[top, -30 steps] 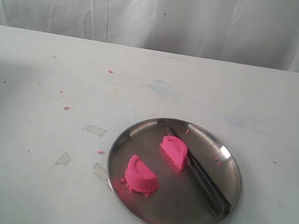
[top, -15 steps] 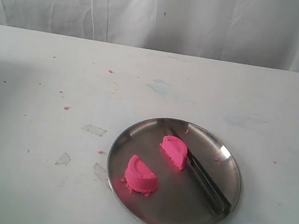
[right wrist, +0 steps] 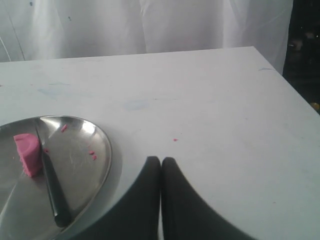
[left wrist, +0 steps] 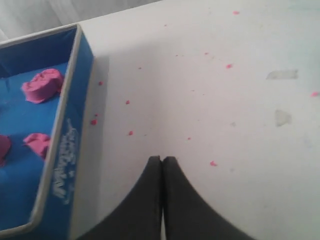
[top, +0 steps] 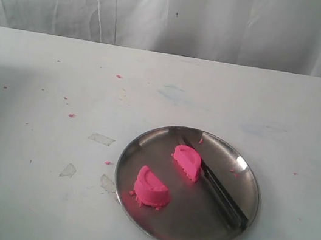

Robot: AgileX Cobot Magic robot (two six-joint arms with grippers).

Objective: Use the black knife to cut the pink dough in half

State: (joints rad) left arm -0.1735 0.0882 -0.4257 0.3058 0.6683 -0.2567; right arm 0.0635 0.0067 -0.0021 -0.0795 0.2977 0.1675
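Well, the pink dough (top: 187, 161) sits in two half-round pieces, apart, on the steel plate (top: 149, 226). Beside the farther half lies the black knife (top: 216, 187), flat on the plate. Left gripper (left wrist: 161, 161) and right gripper (right wrist: 161, 161) both hang pinched together over the white table (top: 39, 106), holding nothing.

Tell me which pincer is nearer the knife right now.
Right. The right pincer is shut over bare table just beside the plate where the knife lies. The left pincer, also shut, sits by the blue box; its view shows no knife.
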